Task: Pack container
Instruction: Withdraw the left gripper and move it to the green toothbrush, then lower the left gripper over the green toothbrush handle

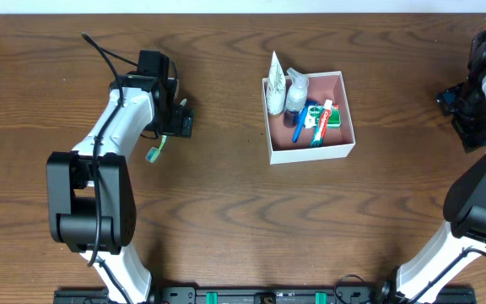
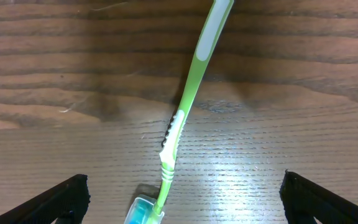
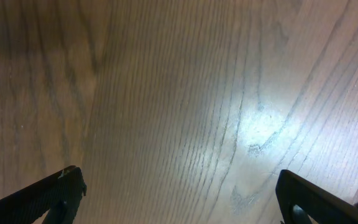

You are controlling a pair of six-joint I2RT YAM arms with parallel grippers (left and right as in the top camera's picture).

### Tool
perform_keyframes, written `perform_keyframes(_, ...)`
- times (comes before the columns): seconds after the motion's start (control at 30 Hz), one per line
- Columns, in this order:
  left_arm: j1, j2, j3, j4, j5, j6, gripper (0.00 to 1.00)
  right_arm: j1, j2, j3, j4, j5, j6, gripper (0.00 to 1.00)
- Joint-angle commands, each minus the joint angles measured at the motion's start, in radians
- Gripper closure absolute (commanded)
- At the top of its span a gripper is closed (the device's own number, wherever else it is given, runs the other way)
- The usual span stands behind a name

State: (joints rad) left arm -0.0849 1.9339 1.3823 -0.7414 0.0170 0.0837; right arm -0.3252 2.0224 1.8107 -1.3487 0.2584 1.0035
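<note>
The container (image 1: 336, 152), a square white box with a dusty-pink inside, sits right of the table's middle. It holds a white tube, a clear bottle, a blue toothbrush, a red-and-white toothpaste and a green-and-white packet. A green toothbrush (image 1: 155, 151) with a capped head lies flat on the table at the left. My left gripper (image 1: 178, 120) hovers over it, open and empty. In the left wrist view the green toothbrush (image 2: 182, 121) lies between the spread fingers (image 2: 182, 199). My right gripper (image 1: 452, 100) is open and empty at the far right, over bare wood (image 3: 179, 199).
The wooden table (image 1: 226, 228) carries nothing else. Both arm bases stand at the near edge, the left arm (image 1: 99, 169) reaching up the left side and the right arm (image 1: 483, 169) along the right edge.
</note>
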Motion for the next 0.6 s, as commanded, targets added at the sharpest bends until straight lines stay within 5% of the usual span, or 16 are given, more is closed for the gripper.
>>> perform_keyframes(0.0, 0.006, 0.014, -0.005, 0.0, 0.014, 0.018, 0.02, -0.002, 0.005, 0.005, -0.001, 0.014, 0.013, 0.01)
perform_keyframes(0.57, 0.006, 0.014, -0.021, 0.013, 0.014, 0.036, 0.02, -0.002, 0.005, 0.005, -0.001, 0.014, 0.013, 0.01)
